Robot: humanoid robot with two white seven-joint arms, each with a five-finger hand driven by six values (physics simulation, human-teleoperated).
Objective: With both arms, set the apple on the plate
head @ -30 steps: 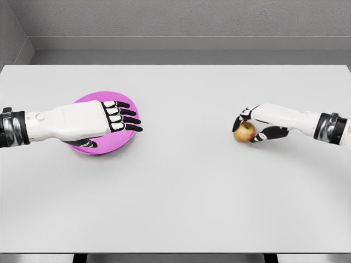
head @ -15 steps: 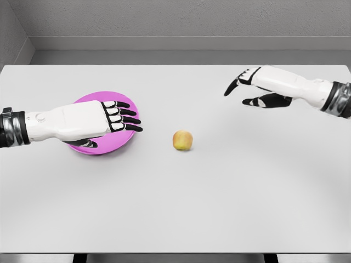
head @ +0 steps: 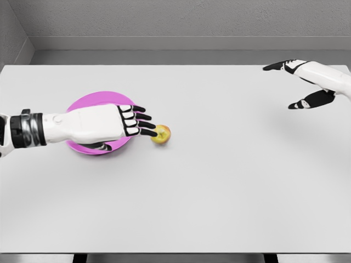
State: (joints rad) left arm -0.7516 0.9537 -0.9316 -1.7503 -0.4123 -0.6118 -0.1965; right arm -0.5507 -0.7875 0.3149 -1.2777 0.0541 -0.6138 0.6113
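Note:
A yellow-red apple (head: 162,134) lies on the white table (head: 219,181) just right of the pink plate (head: 98,104). My left hand (head: 134,123) reaches over the plate from the left, fingers stretched out flat. Its fingertips (head: 156,133) touch the apple's left side without closing on it. My right hand (head: 293,85) hovers far off at the table's back right, fingers spread and holding nothing. The left palm and forearm hide much of the plate.
A grey wall (head: 175,22) runs behind the table's far edge. The table's front edge (head: 175,253) shows at the bottom of the view.
The right hand let go of the apple and drew back to the far right. The apple rolled left across the table to the plate's edge. The left hand slid right to meet it.

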